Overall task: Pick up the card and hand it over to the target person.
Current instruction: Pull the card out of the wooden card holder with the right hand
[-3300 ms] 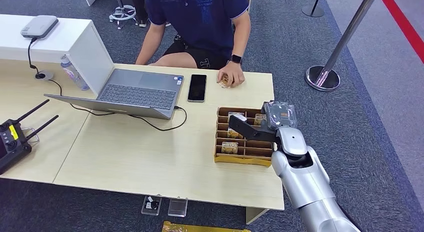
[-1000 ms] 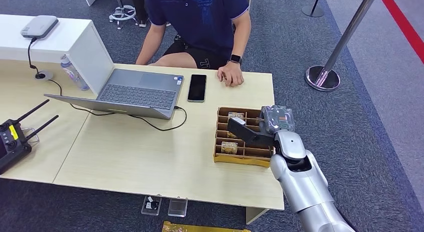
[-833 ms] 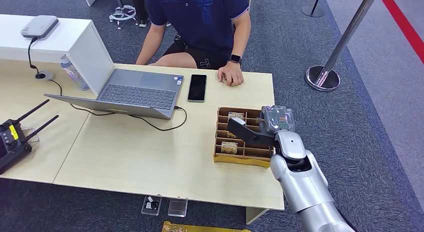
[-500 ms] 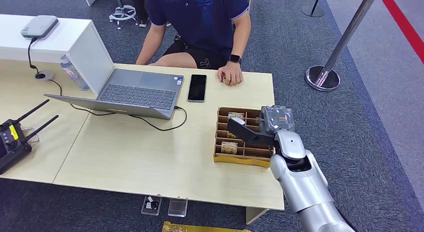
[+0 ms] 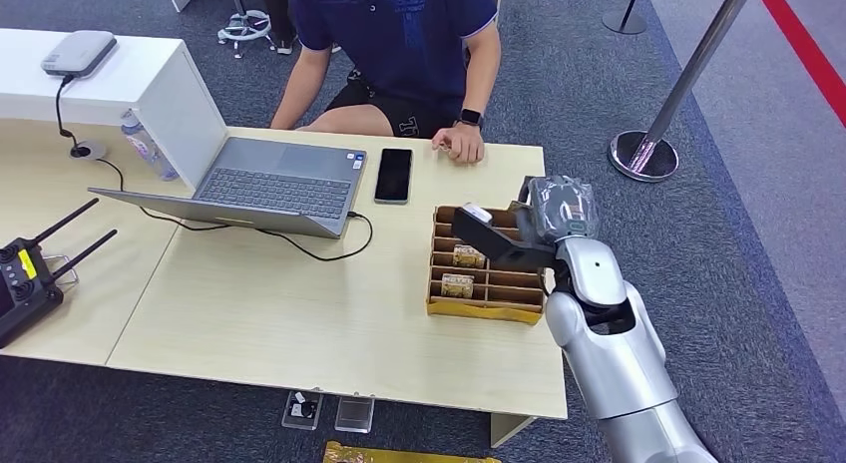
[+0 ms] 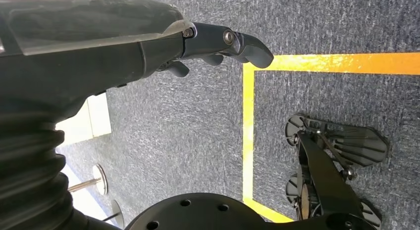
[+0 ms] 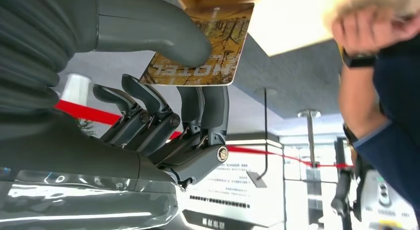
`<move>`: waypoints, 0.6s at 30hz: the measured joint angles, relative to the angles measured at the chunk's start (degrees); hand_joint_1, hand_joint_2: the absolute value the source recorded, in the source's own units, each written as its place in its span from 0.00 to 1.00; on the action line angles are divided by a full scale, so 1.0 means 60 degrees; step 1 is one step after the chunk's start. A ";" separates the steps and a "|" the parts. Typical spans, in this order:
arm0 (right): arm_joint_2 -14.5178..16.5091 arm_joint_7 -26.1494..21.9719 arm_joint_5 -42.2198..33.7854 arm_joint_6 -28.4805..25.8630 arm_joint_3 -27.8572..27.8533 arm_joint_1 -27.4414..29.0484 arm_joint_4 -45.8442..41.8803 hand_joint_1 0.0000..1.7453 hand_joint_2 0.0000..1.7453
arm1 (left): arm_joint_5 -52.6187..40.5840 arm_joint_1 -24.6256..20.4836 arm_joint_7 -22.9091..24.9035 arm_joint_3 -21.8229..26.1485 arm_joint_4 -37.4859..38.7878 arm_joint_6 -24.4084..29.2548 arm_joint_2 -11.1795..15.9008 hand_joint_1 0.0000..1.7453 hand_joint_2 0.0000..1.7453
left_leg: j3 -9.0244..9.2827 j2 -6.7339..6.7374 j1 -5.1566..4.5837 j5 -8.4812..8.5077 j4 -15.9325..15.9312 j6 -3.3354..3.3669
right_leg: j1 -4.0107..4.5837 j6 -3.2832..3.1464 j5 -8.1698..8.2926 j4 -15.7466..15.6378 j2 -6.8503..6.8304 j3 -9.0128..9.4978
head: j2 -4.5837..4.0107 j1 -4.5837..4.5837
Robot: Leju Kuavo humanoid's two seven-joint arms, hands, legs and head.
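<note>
Pick done, handover next. Right hand (image 7: 163,116) pinching card (image 7: 200,46) thumb-to-fingers, above the divider box (image 5: 486,308). Left hand (image 6: 218,44) apparently empty, fingers loosely curled. Next: extend toward person's hand (image 5: 459,144).

Card (image 7: 200,46): thin rectangle with rounded corners, brown-gold tree/branch print, "HOTEL" in pale letters along one long edge, reads upside down in the right wrist view. Pinched in the right robot hand (image 7: 168,81), thumb pressed on the printed face, dark fingers (image 7: 208,108) behind the other side. Face is flat to the wrist camera, one end hidden by the thumb. In the head view the right robot hand (image 5: 499,233) is raised over the far end of the brown divided card box (image 5: 486,266) on the worktop (image 5: 299,303); card itself too small to make out there. Person's hand (image 5: 461,144) rests on the worktop's far edge, apart from the card.
</note>
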 joint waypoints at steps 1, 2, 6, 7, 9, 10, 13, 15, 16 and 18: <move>-0.0002 -0.0024 -0.0051 0.0014 0.0042 -0.0139 0.0028 1.00 1.00 | -0.0014 0.0000 0.0000 0.0012 0.0000 0.0002 -0.0001 0.00 1.00 | -0.0001 0.0003 -0.0001 0.0000 0.0001 0.0000 | -0.0001 0.0000 0.0000 0.0002 0.0003 -0.0002 | 0.0000 0.0000; 0.0009 -0.0037 -0.0107 0.0029 0.0070 -0.0270 0.0073 1.00 1.00 | -0.0030 -0.0001 0.0000 0.0021 0.0001 0.0004 -0.0002 0.00 1.00 | -0.0002 0.0005 0.0000 0.0000 0.0002 0.0000 | 0.0000 0.0000 0.0001 0.0003 0.0005 -0.0003 | 0.0000 0.0000; 0.0133 -0.0075 -0.0269 0.0083 0.0125 -0.0743 0.0602 1.00 1.00 | -0.0087 -0.0014 -0.0004 0.0030 0.0007 0.0019 -0.0004 0.00 1.00 | 0.0002 0.0011 -0.0001 0.0001 -0.0001 -0.0001 | -0.0001 -0.0001 0.0004 0.0002 0.0011 -0.0002 | 0.0000 0.0000; 0.0184 -0.0079 -0.0298 0.0094 0.0134 -0.0892 0.0836 1.00 1.00 | -0.0093 -0.0019 -0.0007 0.0030 0.0009 0.0022 -0.0002 0.00 1.00 | 0.0005 0.0011 -0.0001 0.0001 -0.0003 -0.0002 | -0.0001 -0.0001 0.0004 0.0000 0.0011 0.0001 | 0.0000 0.0000; 0.0359 -0.0117 -0.0421 0.0078 0.0125 -0.1340 0.1582 1.00 1.00 | -0.0134 -0.0027 0.0003 0.0011 0.0019 0.0003 0.0012 0.00 1.00 | 0.0007 0.0017 -0.0001 0.0003 -0.0005 -0.0002 | -0.0001 -0.0002 0.0007 -0.0002 0.0017 0.0001 | 0.0000 0.0000; 0.0452 -0.0146 -0.0473 0.0027 0.0117 -0.1554 0.1928 1.00 1.00 | -0.0155 -0.0032 0.0007 -0.0001 0.0022 -0.0001 0.0018 0.00 1.00 | 0.0006 0.0024 -0.0002 0.0002 -0.0004 -0.0002 | -0.0002 -0.0002 0.0008 0.0001 0.0024 -0.0002 | 0.0000 0.0000; 0.0753 -0.0237 -0.0587 -0.0153 0.0096 -0.2246 0.3073 1.00 1.00 | -0.0226 -0.0042 0.0034 -0.0041 0.0026 -0.0019 0.0029 0.00 1.00 | 0.0005 0.0034 -0.0003 0.0000 -0.0002 -0.0003 | -0.0003 -0.0002 0.0009 0.0007 0.0035 -0.0005 | 0.0000 0.0000; 0.0943 -0.0270 -0.0642 -0.0264 0.0056 -0.2651 0.3772 1.00 1.00 | -0.0260 -0.0049 0.0047 -0.0053 0.0022 -0.0029 0.0029 0.00 1.00 | 0.0006 0.0032 -0.0002 0.0001 -0.0002 -0.0003 | -0.0002 -0.0003 0.0008 0.0008 0.0032 -0.0003 | 0.0000 0.0000; 0.1024 -0.0264 -0.0649 -0.0328 0.0036 -0.2819 0.4074 1.00 1.00 | -0.0275 -0.0052 0.0050 -0.0060 0.0025 -0.0037 0.0029 0.00 1.00 | 0.0008 0.0030 -0.0002 0.0000 -0.0003 -0.0003 | -0.0003 -0.0003 0.0006 0.0009 0.0031 -0.0001 | 0.0000 0.0000; 0.1163 -0.0248 -0.0651 -0.0436 -0.0015 -0.3069 0.4607 1.00 1.00 | -0.0304 -0.0057 0.0050 -0.0075 0.0030 -0.0053 0.0024 0.00 1.00 | 0.0008 0.0029 -0.0002 0.0003 -0.0005 -0.0004 | -0.0002 -0.0003 0.0007 0.0007 0.0029 -0.0001 | 0.0000 0.0000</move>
